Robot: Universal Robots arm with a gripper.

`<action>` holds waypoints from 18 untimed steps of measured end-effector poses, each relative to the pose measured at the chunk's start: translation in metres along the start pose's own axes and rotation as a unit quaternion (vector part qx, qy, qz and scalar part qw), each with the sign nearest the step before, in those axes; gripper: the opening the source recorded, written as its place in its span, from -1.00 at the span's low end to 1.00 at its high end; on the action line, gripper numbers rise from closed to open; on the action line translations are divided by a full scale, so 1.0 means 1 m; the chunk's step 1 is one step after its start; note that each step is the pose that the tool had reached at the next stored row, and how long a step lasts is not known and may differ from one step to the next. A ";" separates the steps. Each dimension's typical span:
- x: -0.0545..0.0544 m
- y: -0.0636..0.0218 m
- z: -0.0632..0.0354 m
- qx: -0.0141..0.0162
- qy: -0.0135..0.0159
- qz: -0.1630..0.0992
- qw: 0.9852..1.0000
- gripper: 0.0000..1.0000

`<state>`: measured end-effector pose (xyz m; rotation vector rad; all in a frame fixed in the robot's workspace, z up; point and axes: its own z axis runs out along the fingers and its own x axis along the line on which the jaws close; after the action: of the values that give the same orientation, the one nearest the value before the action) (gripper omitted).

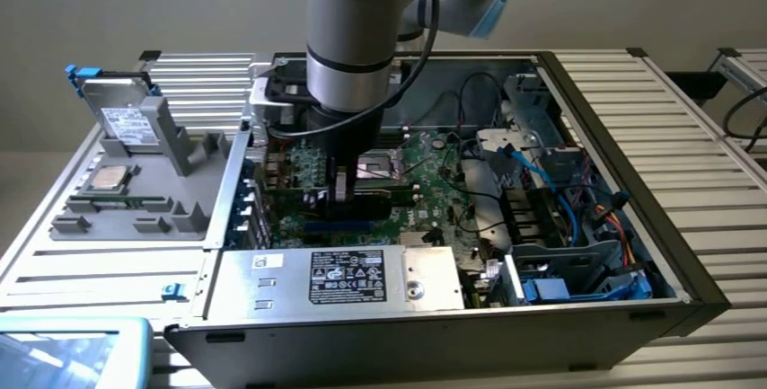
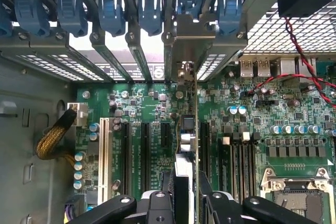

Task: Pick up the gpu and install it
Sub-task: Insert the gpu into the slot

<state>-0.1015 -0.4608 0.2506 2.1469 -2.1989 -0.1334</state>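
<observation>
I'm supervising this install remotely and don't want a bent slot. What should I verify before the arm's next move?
1. Grip: the gpu stands on edge, clamped in the pincer: ok.
2. Bracket end: the silver bracket sits at the case's rear slot openings: ok.
3. Slot alignment: the card hides the motherboard slot beneath it: cannot tell.
4. Card fully seated: cannot tell.
5. Wires: the red-and-black wire and the braided cable lie apart from the card: ok.
</observation>
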 end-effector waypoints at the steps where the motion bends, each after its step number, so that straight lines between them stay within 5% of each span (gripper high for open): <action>1: 0.000 0.0002 0.0003 0.000 0.000 0.000 1.000 -0.43; 18: 0.000 0.0005 0.0033 0.001 0.000 0.000 1.000 -0.43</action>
<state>-0.1023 -0.4607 0.2474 2.1473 -2.1994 -0.1309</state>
